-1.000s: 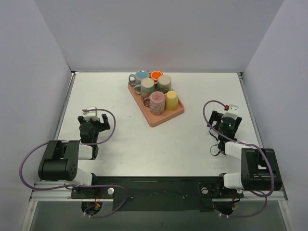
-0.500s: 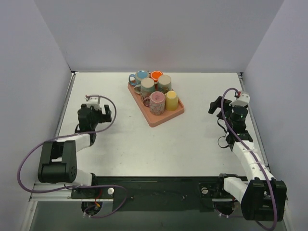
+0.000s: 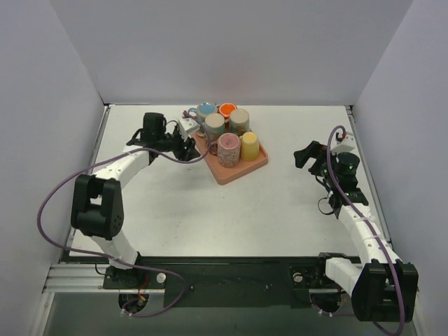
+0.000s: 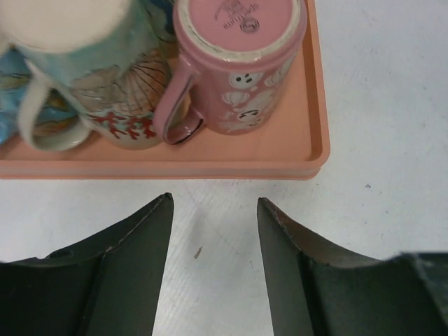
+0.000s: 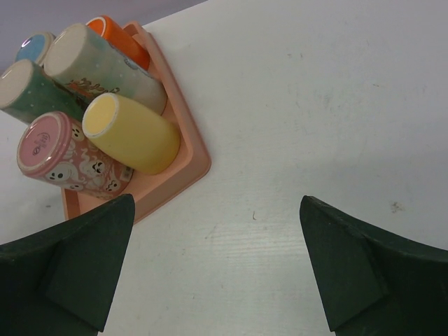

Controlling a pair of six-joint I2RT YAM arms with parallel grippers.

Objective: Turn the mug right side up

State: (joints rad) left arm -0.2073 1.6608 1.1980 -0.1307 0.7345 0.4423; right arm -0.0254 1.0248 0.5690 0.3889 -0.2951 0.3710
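Both claws spread, holding nothing.
The left claw (image 4: 213, 262) hovers over the surface (image 4: 381, 105) just beside the tray (image 4: 210, 166); the pink mug (image 4: 241, 66) stands base-up on it. The right claw (image 5: 217, 276) is well apart.

The pink ceramic mug with small white ghost faces (image 4: 245, 94) stands upside down, base up, at the front edge of the salmon-coloured tray (image 4: 210, 166), handle sideways.

L arm (image 3: 119, 164) reaches far fwd, R arm (image 3: 353, 217) bent up, both fingers (image 4: 133, 238) spread.
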